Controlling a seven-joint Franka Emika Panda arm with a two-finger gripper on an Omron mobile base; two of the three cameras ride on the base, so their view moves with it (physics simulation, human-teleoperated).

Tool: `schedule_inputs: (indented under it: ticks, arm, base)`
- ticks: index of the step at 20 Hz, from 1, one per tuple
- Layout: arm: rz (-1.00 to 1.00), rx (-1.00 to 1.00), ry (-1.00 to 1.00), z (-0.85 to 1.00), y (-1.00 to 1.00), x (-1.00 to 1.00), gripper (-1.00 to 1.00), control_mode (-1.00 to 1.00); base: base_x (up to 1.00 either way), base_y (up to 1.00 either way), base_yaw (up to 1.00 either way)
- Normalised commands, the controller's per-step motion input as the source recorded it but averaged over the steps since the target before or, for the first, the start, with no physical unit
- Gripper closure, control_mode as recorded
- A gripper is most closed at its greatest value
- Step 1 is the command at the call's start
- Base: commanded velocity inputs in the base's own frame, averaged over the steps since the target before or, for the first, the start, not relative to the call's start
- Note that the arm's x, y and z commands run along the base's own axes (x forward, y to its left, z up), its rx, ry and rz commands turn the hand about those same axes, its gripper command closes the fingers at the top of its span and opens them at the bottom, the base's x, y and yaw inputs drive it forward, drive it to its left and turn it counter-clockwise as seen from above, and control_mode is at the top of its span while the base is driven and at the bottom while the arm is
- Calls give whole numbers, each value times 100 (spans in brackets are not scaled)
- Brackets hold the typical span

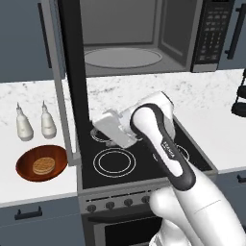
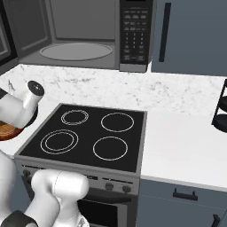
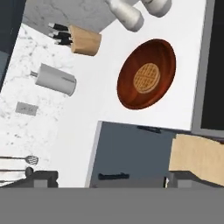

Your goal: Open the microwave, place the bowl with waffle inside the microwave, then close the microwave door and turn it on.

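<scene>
one bowl [image 1: 42,163] near counter edge, door [image 1: 72,72] open.

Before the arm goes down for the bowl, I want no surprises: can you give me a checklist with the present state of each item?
1. Microwave door open: ok, it stands swung out to the left, edge-on in the left base view.
2. Microwave cavity free: ok, the turntable is bare.
3. Waffle in the bowl: ok, it lies flat near the middle.
4. Bowl reachable on the counter: ok, it sits left of the cooktop, apart from the two white bottles behind it.
5. Gripper open: ok, the fingertips stand wide apart with nothing between them.
6. Gripper lined up over the bowl: not ok, in the hand view the bowl lies well off from the fingertips.
</scene>
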Motion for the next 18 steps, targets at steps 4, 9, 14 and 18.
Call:
schedule_inputs:
  ticks: [4, 9, 14, 18]
  arm:
    - [0, -1, 0, -100, 93, 91, -100, -100]
    - [1, 0, 0, -92, 62, 94, -100, -100]
    - [2, -1, 4, -53, 48, 85, -100, -100]
    - [4, -4, 9, -30, 14, 40, -100, -100]
  base:
    - [0, 0, 0]
    - [0, 0, 0]
    - [0, 0, 0]
    - [0, 0, 0]
